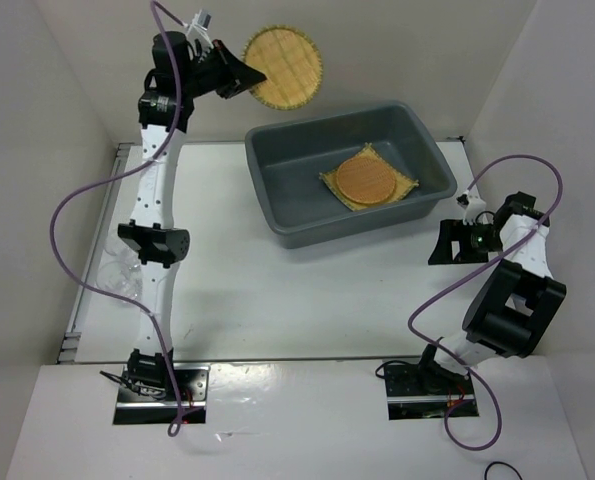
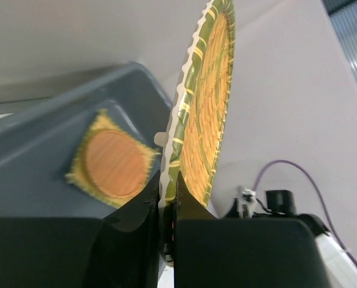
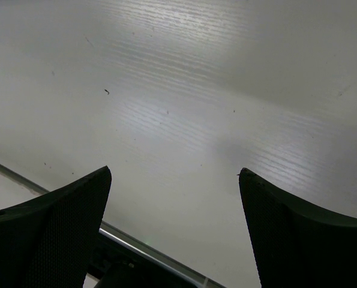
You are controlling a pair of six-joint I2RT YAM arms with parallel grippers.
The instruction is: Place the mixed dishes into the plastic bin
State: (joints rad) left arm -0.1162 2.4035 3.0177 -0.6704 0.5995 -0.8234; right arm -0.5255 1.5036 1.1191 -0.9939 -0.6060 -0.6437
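Note:
My left gripper (image 1: 245,76) is raised at the back, left of the bin, and is shut on the rim of a round yellow woven mat (image 1: 285,67). In the left wrist view that mat (image 2: 208,102) stands edge-on, pinched between the jaws of the left gripper (image 2: 168,193). The dark grey plastic bin (image 1: 307,205) holds a square yellow woven mat (image 1: 407,184) with a round orange mat (image 1: 365,179) lying on it. Both show below the held mat, the orange one (image 2: 113,163) on the square one (image 2: 81,180). My right gripper (image 1: 445,244) is open and holds nothing, right of the bin.
Something clear and glassy (image 1: 119,274) lies faintly by the left arm's elbow near the table's left edge. White walls close in the table at the back and sides. The right gripper (image 3: 175,172) faces a bare white surface with a metal rail (image 3: 142,246) below.

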